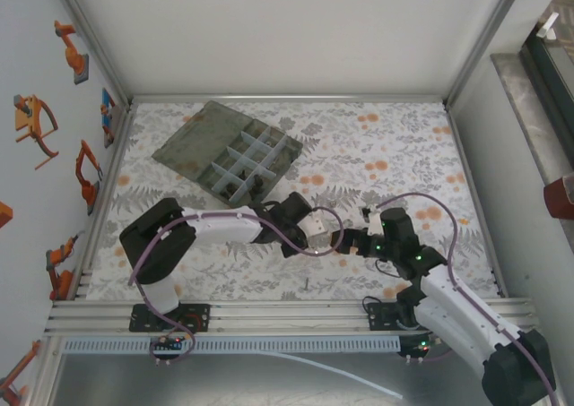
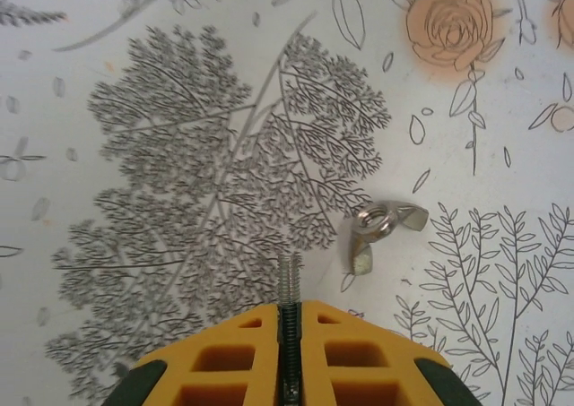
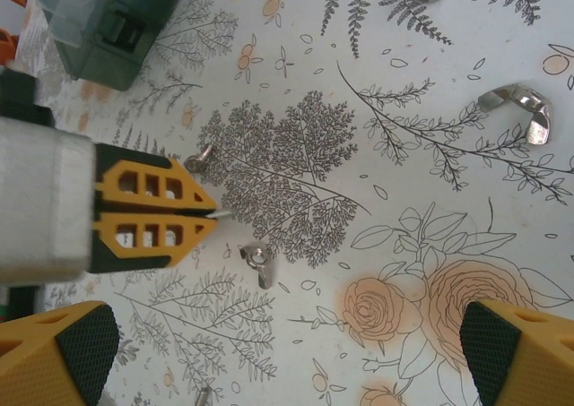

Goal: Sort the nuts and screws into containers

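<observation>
The left fingers (image 2: 238,357) are pressed together on a threaded screw (image 2: 289,285), pinching its shank so the tip pokes out past them over the tabletop (image 2: 134,65). The right fingers (image 3: 520,357) stand spread wide, holding nothing. I judge the screw light, stiff and slick, so it could pivot in so narrow a grip. A wing nut (image 2: 384,229) lies near it. The screw's head is hidden between the fingers. The organiser box (image 1: 193,137), far left, has dark items in several of its compartments.
</observation>
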Available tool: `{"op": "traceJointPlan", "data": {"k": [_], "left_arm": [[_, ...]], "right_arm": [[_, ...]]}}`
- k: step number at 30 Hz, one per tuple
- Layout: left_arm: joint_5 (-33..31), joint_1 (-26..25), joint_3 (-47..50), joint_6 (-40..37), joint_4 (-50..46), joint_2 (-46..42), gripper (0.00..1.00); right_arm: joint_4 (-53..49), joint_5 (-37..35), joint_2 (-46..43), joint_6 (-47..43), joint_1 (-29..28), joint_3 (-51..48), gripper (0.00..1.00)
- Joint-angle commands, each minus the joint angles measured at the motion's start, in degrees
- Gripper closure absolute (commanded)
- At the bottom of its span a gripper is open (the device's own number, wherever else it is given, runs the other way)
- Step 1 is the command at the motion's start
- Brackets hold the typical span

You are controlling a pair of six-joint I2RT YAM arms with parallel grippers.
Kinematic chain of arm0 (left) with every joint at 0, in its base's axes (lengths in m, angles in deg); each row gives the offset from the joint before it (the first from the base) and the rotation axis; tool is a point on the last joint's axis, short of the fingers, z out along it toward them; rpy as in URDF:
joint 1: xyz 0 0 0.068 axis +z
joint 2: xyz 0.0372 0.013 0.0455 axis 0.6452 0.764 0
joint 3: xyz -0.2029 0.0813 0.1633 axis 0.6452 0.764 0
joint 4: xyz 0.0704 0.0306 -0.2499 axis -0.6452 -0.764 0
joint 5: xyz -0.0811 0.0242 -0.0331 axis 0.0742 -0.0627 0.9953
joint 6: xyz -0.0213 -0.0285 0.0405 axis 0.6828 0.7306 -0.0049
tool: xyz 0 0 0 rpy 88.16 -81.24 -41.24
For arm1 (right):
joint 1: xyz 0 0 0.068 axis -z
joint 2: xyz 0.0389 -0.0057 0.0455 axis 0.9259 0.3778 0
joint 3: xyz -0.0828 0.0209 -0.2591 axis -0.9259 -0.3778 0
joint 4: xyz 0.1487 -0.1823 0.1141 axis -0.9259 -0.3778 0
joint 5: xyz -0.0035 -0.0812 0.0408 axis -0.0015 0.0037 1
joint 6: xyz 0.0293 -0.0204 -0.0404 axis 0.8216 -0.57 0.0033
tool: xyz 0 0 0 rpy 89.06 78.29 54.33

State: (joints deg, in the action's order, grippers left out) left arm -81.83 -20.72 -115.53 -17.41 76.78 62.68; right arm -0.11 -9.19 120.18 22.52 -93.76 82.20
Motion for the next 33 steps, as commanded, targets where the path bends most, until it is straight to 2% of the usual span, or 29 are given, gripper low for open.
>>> {"op": "traceJointPlan", "data": {"k": [1, 8, 14, 21, 27, 33], "left_arm": [[3.58, 2.83, -2.11, 0.23, 1.29, -4.49, 0.96], [4.15, 11.69, -8.8, 4.74, 2.84, -4.17, 0.95], [-4.46, 15.89, -15.99, 6.28, 2.73, 1.96, 0.95], [-11.46, 21.01, -23.21, 10.88, 2.28, 9.88, 0.95], [-9.89, 24.99, -27.11, 13.17, 1.97, 14.97, 0.95], [-6.76, 25.94, -27.3, 10.89, 4.12, 17.07, 0.92]], "right_arm": [[4.03, -1.18, 2.65, -2.36, -0.07, 3.7, 0.0], [12.92, 1.83, 14.35, -4.2, 0.1, 9.42, 0.0], [18.84, 5.6, 25.11, -4.56, 0.35, 16.67, 0.0], [18.21, 7.58, 34.36, -6.78, 1.07, 23.39, 0.01], [16.27, 7.0, 37.88, -7.1, 1.61, 26.06, 0.01], [15.04, 6.38, 39.84, -7.08, 1.89, 27.25, 0.01]]}}
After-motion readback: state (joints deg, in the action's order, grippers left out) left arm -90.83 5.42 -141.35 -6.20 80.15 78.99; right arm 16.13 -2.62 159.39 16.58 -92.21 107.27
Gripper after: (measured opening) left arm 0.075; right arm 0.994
